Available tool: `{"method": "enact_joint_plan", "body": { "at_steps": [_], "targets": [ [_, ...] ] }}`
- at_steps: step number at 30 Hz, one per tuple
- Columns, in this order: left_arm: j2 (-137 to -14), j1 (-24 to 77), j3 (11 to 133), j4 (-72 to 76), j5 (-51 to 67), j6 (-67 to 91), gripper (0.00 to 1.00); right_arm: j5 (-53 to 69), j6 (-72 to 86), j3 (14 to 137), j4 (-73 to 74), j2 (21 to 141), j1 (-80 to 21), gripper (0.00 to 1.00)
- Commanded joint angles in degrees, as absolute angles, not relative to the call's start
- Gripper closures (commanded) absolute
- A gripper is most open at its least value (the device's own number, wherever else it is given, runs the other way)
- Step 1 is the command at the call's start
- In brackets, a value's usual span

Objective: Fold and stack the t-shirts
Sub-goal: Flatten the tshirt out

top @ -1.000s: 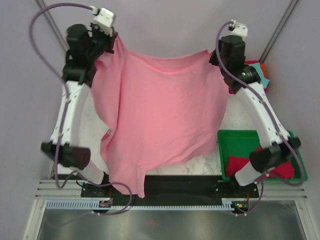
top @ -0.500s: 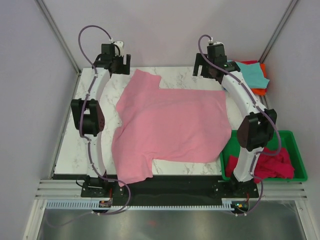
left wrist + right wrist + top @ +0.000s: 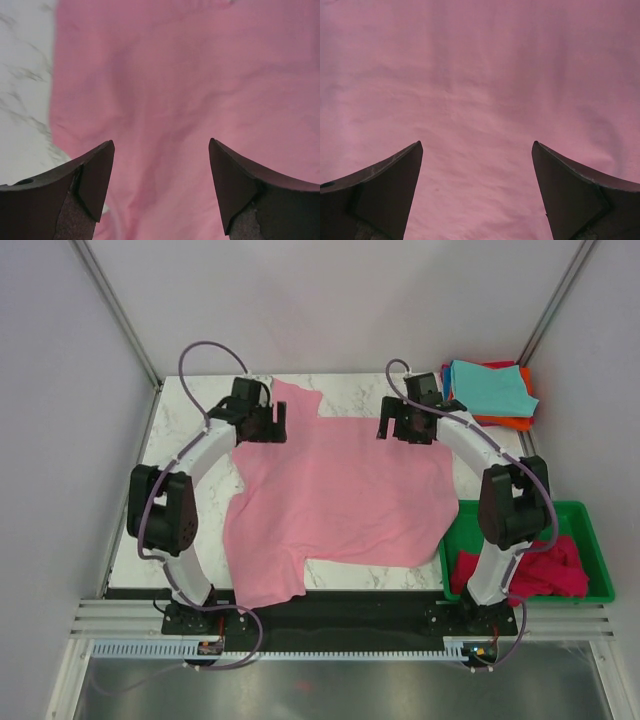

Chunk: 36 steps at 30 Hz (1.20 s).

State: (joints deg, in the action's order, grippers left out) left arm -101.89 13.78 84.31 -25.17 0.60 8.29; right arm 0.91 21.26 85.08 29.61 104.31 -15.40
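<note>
A light pink t-shirt (image 3: 335,490) lies spread across the marble table (image 3: 244,480), one corner hanging over the near edge. My left gripper (image 3: 262,426) hovers over the shirt's far-left part, jaws open and empty; the wrist view shows pink cloth (image 3: 190,100) under it. My right gripper (image 3: 409,428) hovers over the far-right part, open and empty, with only pink cloth (image 3: 480,90) below. A stack of folded t-shirts (image 3: 490,392), teal on top of orange and red, sits at the far right corner. Magenta t-shirts (image 3: 545,570) lie crumpled in the green bin.
The green plastic bin (image 3: 512,513) stands at the near right of the table, beside the right arm's base. Grey walls and metal frame posts enclose the table. Bare marble (image 3: 22,100) shows to the left of the shirt.
Both grippers let go of the pink shirt they held stretched in the air; it dropped flat on the table. Both arms then came back towards me and down over its far edge.
</note>
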Motion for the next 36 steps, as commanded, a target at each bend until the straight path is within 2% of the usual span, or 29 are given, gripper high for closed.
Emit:
{"method": "enact_joint_plan", "body": {
  "at_steps": [1, 13, 20, 32, 36],
  "targets": [
    [-104.92, 15.82, 79.98, -21.89, 3.6, 15.29, 0.17, 4.31, 21.88, 84.82, 26.98, 106.6, -15.64, 0.02],
    [-121.81, 14.59, 90.95, -26.01, -6.58, 14.42, 0.18, 9.4, 21.88, 90.43, 23.47, 121.53, -15.64, 0.02],
    [-128.14, 10.73, 100.09, -29.61, -11.77, 3.61, 0.17, 17.22, 26.36, 98.16, 21.71, 130.59, -16.34, 0.02],
    [-138.07, 1.67, 116.79, -35.68, -7.65, 1.41, 0.15, 20.75, 33.48, 124.0, 22.41, 151.08, -18.9, 0.02],
    [-134.4, 2.11, 120.67, -36.48, -5.45, 2.9, 0.12, 21.44, 33.84, 126.56, 21.54, 152.14, -18.81, 0.02]
  ]
}}
